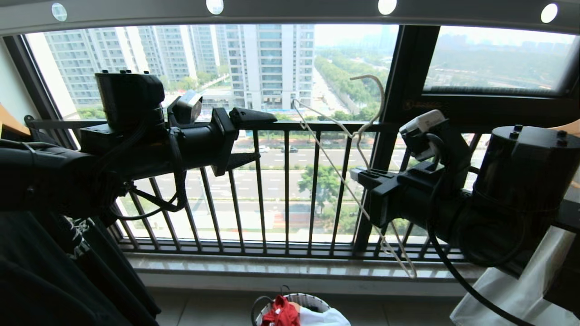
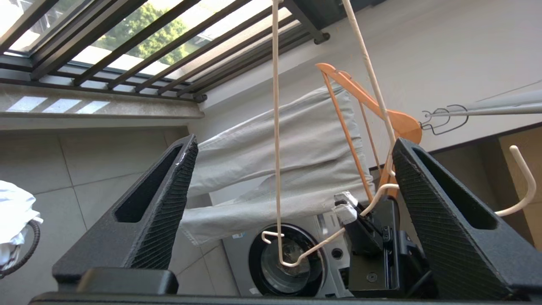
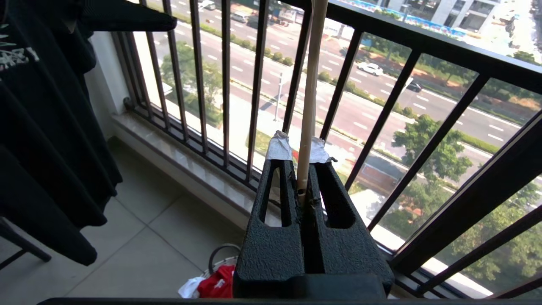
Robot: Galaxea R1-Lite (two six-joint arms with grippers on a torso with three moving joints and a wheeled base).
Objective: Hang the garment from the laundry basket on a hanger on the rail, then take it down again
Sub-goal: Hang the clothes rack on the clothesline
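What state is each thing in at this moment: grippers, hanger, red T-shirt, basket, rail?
left gripper: open, empty, beside the hanger
right gripper: shut on the hanger's wire
white wire hanger: bare, held in the air, off the rail
red T-shirt: crumpled in the basket
laundry basket: on the floor, holding clothes
rail: hangers hooked in the stretch shown

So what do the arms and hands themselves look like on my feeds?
Both arms are matte black with bulky cylindrical joints and loose black cables. The left hand has two wedge-shaped, ribbed black fingers with cut-out slots. The right hand matches, with silvery tape on its fingertips. Each wrist carries a small camera.
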